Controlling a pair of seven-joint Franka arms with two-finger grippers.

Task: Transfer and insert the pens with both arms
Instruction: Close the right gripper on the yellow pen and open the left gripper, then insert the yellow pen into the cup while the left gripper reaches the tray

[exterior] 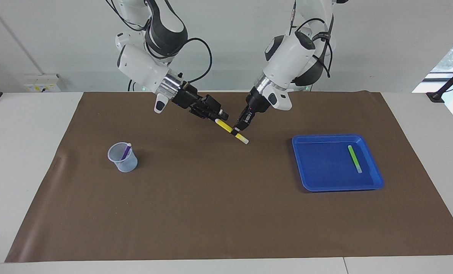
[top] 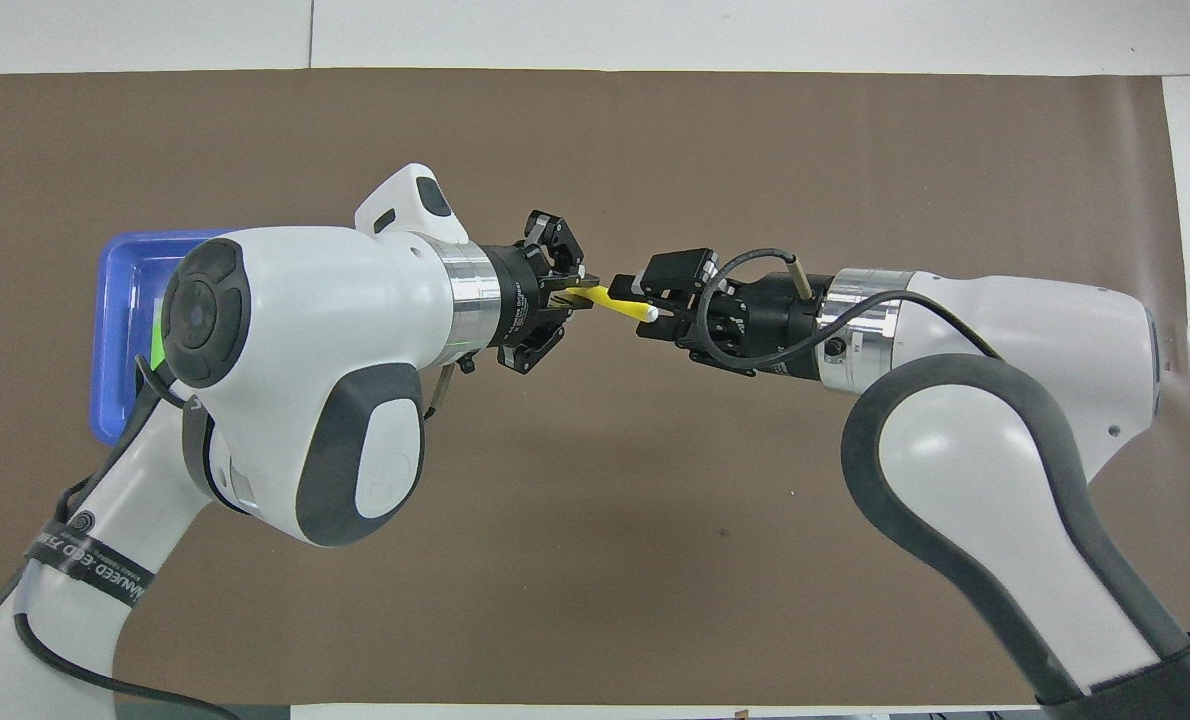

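Note:
A yellow pen (exterior: 226, 126) (top: 615, 299) hangs slanted in the air over the brown mat (exterior: 211, 198), between the two arms. My left gripper (exterior: 238, 128) (top: 580, 295) is shut on its middle. My right gripper (exterior: 218, 116) (top: 652, 310) has its jaws on either side of the pen's upper end, with a small gap showing, so it reads as open. A purple pen (exterior: 125, 151) stands in the clear cup (exterior: 122, 160) toward the right arm's end. A green pen (exterior: 354, 158) lies in the blue tray (exterior: 337, 187) toward the left arm's end.
The tray's edge (top: 120, 300) shows beside the left arm in the overhead view. White tabletop (exterior: 21, 152) borders the mat on all sides. A wide stretch of bare mat lies between cup and tray.

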